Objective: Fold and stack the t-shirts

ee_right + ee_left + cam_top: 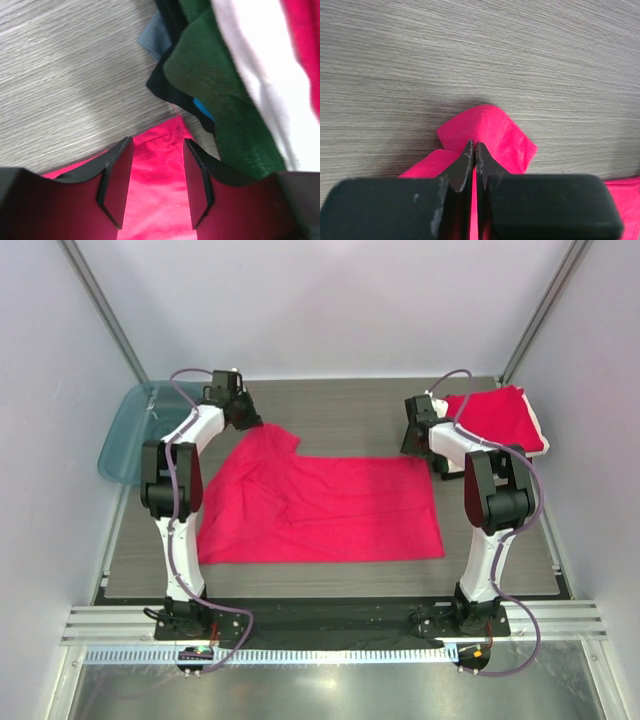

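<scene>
**Left hand (pixel 474 150) clamped on the shirt; right hand (pixel 157 146) open at the far-right corner of the cloth.**

The crimson t-shirt (pixel 320 510) lies spread across the middle of the counter (pixel 350 420), with its far-left part rucked up toward the left hand. That hand's jaws are closed tight on a fold of the fabric. The right hand stands with jaws apart over the shirt's corner and grips nothing. Just beside it, at the counter's far right corner, sits the stack of folded shirts (pixel 500 415), red over white over dark green. Risks, in my judgement: a one-sided pull by the left hand would skew the fold and drag cloth toward the teal tray (pixel 125 440) at the far left edge. The right hand is so near the stack that it could snag the dark green edge and unsettle the pile.
</scene>
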Controlling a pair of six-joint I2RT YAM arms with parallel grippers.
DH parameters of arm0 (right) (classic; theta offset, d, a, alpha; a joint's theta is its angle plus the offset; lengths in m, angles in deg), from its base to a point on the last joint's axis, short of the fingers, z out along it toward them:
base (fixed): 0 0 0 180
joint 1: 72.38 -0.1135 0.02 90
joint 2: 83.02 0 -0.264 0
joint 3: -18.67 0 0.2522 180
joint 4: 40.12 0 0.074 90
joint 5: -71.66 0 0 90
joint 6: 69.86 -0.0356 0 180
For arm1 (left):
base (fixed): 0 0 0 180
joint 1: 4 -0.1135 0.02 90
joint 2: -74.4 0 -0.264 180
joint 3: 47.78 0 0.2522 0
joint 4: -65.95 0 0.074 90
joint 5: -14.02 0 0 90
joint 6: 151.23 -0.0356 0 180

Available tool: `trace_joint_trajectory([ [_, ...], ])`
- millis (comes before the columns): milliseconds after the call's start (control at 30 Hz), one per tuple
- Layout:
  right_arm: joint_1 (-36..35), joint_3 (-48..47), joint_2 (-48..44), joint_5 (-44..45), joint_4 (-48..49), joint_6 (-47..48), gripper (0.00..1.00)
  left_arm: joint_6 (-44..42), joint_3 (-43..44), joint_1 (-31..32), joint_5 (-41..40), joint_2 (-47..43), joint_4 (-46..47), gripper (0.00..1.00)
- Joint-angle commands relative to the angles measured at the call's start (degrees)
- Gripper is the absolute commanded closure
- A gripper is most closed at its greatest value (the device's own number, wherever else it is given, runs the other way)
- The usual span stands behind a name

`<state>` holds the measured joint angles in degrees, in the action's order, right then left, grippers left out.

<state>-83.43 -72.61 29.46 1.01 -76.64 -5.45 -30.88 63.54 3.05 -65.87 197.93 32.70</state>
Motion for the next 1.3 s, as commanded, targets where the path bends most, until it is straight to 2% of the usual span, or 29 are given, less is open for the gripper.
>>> trace_joint_trajectory([
  [0, 0.1, -1.0, -2.6, 3.4, -0.8, 0.0, 0.49, 0.5, -0.5, -0.2, 0.9, -2.4, 2.3, 1.0],
  [200, 0.4, -2.0, 0.7, 2.2, -0.9, -0.3, 0.52, 0.3, -1.1, -0.2, 1.3, -2.3, 3.0, 1.0],
  [233, 0.4, -2.4, 1.2, 2.0, -1.0, -0.3, 0.59, 0.1, -0.8, -0.2, 1.2, -2.1, 3.0, 1.0],
  [400, 0.4, -4.9, 2.7, 1.4, -1.2, -0.6, 0.78, 0.0, 0.5, -0.3, 0.7, -0.6, 3.0, 1.0],
  [500, 0.5, -6.2, 2.5, 0.4, -1.4, -0.9, 0.97, 0.8, 3.5, -0.2, 0.6, 1.2, 2.7, 1.0],
  [533, 0.5, -7.3, 2.6, 0.2, -1.5, -0.9, 0.99, 0.9, 4.3, -0.2, 0.7, 1.7, 2.4, 1.0],
  [667, 1.0, -8.7, 2.3, -0.5, -2.1, -0.9, 0.99, 0.9, 7.1, -0.5, -0.2, 3.1, 0.8, 1.0],
  [900, 2.0, -11.6, 2.7, -2.0, -2.9, -0.7, 0.99, 1.9, 17.0, -1.6, 2.2, 6.0, -3.9, 1.0],
  [1100, 2.1, -10.3, 1.3, -2.7, -3.1, -0.8, 0.99, 0.9, 12.1, -1.5, 7.0, 3.5, -2.9, 1.0],
  [1267, 2.2, -8.2, -1.8, -4.6, -3.0, -0.7, 0.99, -2.2, 5.2, -1.1, 6.2, -2.7, -2.0, 1.0],
])
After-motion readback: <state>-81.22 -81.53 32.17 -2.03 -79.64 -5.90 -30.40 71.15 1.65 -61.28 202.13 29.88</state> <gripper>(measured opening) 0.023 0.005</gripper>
